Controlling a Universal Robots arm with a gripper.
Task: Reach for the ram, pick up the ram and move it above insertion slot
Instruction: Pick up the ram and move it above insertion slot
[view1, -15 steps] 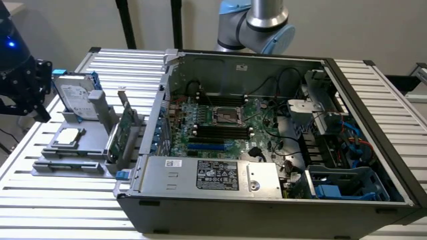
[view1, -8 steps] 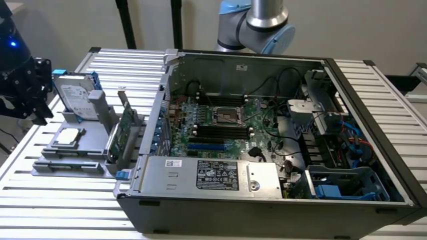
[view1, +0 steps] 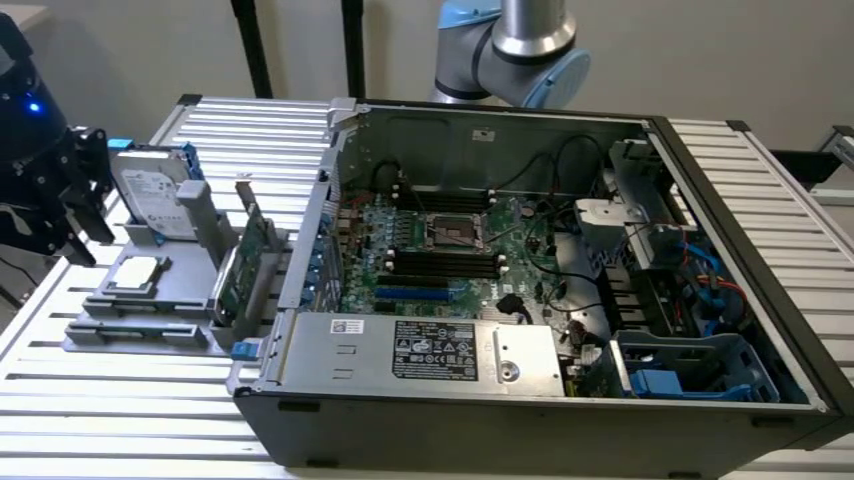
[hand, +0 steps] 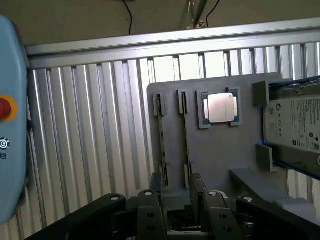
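Gripper (hand: 175, 200) hangs over the near end of the grey holder tray (hand: 220, 165), its two black fingers (hand: 150, 210) spread apart with nothing clamped between them. In the exterior view the black tool sits at the far left edge, well apart from the open computer case (view1: 747, 210).

From the wrist camera you look down past the fingers onto the tray. The ram (hand: 186, 145) stands on edge in a narrow slot, so you see only a thin dark-green line. A second thin stick (hand: 162, 145) stands in the parallel slot just beside it. The fingers sit near the ends of these two slots. Whether they touch either stick is hard to say from this angle, though it looks as if they are just clear.

Beside the ram, a processor chip (hand: 221, 107) lies flat in its square pocket. Beyond it a hard drive (hand: 295, 125) in a blue frame leans in its cradle. In the exterior view a green card with a metal bracket (view1: 243, 262) stands upright at the tray's case-side edge.

The case lies on its side on the slatted aluminium table (view1: 134, 420), with the motherboard (view1: 521, 235) facing up. Its long black memory slots (view1: 447, 262) run side by side below the processor socket. A silver power supply (view1: 427, 350) fills the case's near edge.
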